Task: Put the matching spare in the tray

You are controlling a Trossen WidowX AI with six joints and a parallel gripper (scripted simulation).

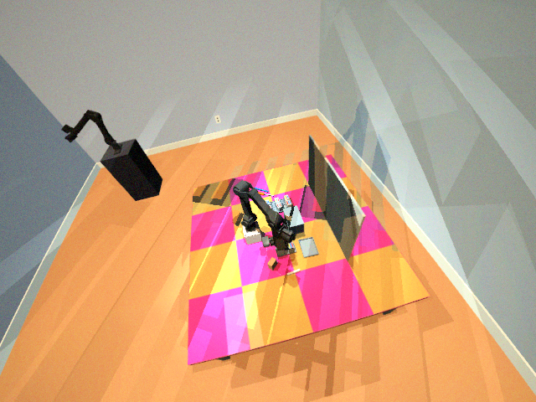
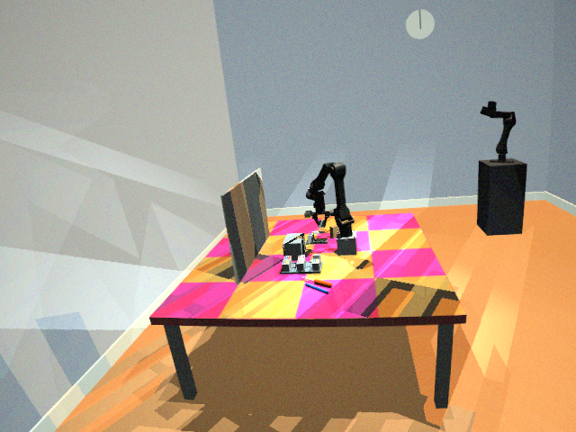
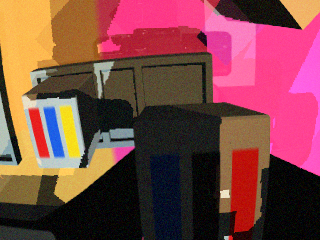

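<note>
Here, in the top view, a dark pedestal (image 1: 131, 169) carrying a second small arm stands at the far left of the room, well apart from the pink-and-orange checkered desk (image 1: 302, 298). On the desk the black arm (image 1: 264, 212) rises from its white base block (image 1: 252, 235) and bends down toward the right, its pincer (image 1: 283, 249) lowered near the desk's middle. A small brown block (image 1: 272, 262) lies on the desk just near of the arm. Far of the arm, a rack of spares (image 1: 281, 202) sits beside the grey mounted unit (image 1: 297, 219). Right of the pincer lies the flat grey tray (image 1: 308, 247), and a tall dark panel (image 1: 333, 203) stands upright along the right side.

The wrist view, closer in, shows a white-faced spare with red, blue and yellow stripes (image 3: 55, 131) at the left, still in a dark holder (image 3: 154, 83) on the desk. To its right, filling the middle of the frame, the pincer is clamped on a brown-topped spare (image 3: 203, 194) whose face bears a dark blue stripe, a black stripe and a red stripe. This gripped spare is above the pink desk, apart from the holder behind it, and not in the tray.

From the exterior view, an orange marker (image 2: 322, 283) and a blue marker (image 2: 317, 288) lie side by side on the near part of the desk.
</note>
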